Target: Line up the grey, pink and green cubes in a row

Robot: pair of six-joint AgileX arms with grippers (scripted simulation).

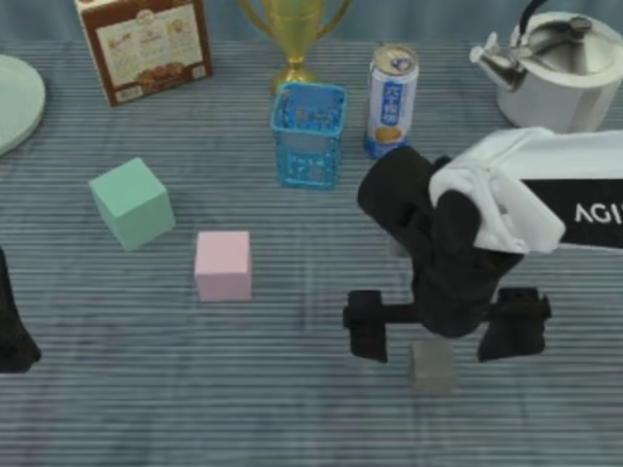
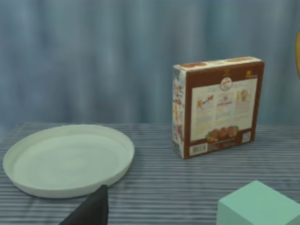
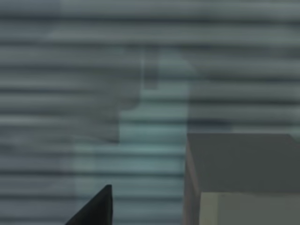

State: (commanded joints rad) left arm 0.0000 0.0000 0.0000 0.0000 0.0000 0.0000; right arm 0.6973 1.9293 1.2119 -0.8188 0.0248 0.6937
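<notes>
Right end effector (image 1: 443, 331) hangs over grey cube (image 1: 432, 366), fingers spread wide, grasping nothing; pink cube (image 1: 223, 265) mid-desk, green cube (image 1: 131, 202) to its left; left arm parked at left edge.

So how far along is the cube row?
Nothing is lined up yet. The right gripper hangs open over the grey cube, not gripping it. The pink cube and green cube sit apart at left, unplaced. The left arm is parked.

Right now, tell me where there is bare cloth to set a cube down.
Free: the near strip between the pink cube and the right gripper over the grey cube, and in front of the green cube. Crowded: the far edge, around the blue basket and can.
</notes>
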